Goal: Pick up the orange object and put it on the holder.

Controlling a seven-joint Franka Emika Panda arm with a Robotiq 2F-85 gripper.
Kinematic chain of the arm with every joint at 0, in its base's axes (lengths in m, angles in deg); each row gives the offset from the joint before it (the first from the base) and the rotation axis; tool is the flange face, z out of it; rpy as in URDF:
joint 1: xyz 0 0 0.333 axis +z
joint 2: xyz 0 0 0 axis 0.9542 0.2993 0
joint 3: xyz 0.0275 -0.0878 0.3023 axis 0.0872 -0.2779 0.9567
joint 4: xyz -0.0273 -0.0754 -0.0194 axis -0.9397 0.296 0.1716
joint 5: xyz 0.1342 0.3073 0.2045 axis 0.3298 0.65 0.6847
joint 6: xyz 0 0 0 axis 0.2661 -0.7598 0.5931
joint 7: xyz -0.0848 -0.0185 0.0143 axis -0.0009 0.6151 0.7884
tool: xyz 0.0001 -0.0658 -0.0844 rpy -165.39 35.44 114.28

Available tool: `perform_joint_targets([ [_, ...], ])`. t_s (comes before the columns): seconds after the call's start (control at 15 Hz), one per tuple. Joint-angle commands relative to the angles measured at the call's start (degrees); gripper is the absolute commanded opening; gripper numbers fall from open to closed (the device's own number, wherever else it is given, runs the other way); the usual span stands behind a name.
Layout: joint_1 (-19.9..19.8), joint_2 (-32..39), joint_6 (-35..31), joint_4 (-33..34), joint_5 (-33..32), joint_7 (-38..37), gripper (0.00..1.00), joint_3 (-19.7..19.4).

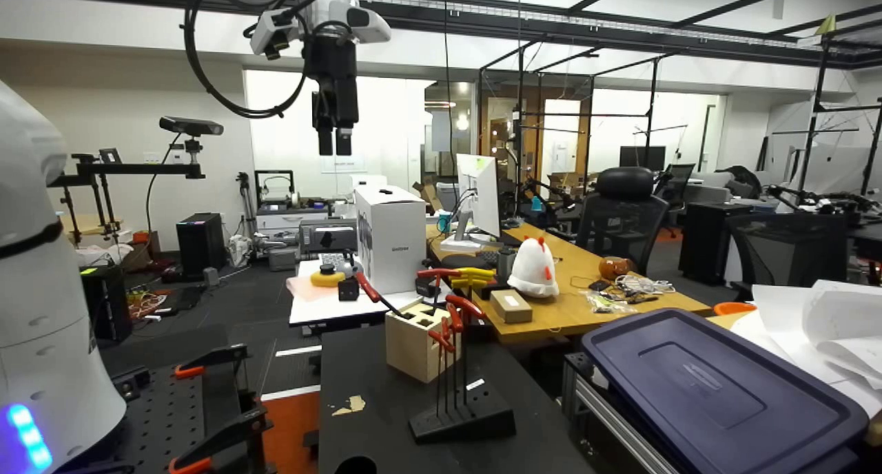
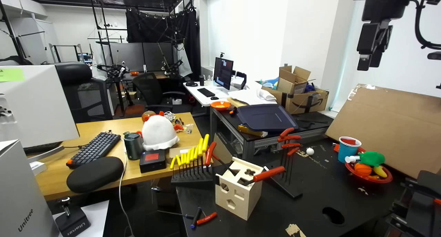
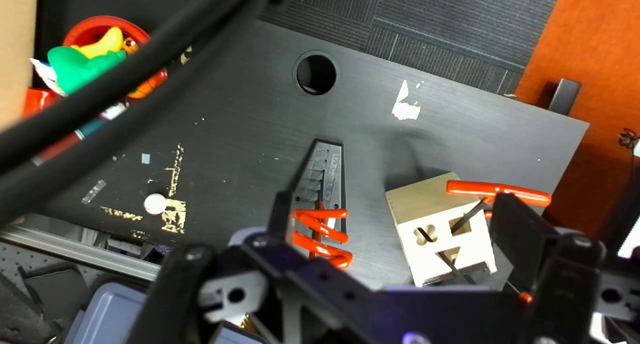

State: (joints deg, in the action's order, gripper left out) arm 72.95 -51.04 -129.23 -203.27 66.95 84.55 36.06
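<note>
A pale wooden box with shaped holes stands on the black table in both exterior views (image 1: 406, 346) (image 2: 237, 199) and the wrist view (image 3: 422, 201). Two orange-red T-handled tools lean out of its top; one orange handle (image 3: 500, 189) sticks out sideways, partly behind a finger in the wrist view. More orange-red handles (image 2: 288, 140) stand upright in the holder, a flat black stand beside it. Which of these is the orange object, I cannot tell. My gripper (image 1: 334, 142) hangs high above the table. Its fingers are wide apart, open, with nothing held between them (image 3: 394, 204).
A red bowl (image 2: 388, 180) holds toys, including an orange ball (image 2: 362, 169), beside a blue cup (image 2: 346, 151). Yellow-handled keys (image 2: 193, 157) stand behind the box. Loose tools (image 2: 206, 218) lie near the edge. A white ball (image 3: 155, 204) and a dark bin lid (image 1: 723, 391) are nearby.
</note>
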Motion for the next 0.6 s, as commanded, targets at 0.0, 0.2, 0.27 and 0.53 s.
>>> perform_joint_targets([
  [0.0,-0.4,0.3,-1.2,-1.0,0.6,0.5,1.00,-0.6],
  [0.2,-1.1,3.5,-4.2,-2.2,0.6,0.0,1.00,-1.2],
  [0.27,-1.4,4.6,-5.3,-2.6,0.6,-0.3,1.00,-1.3],
  [0.53,-2.6,13.1,-15.4,-3.2,1.3,-0.5,1.00,-2.9],
])
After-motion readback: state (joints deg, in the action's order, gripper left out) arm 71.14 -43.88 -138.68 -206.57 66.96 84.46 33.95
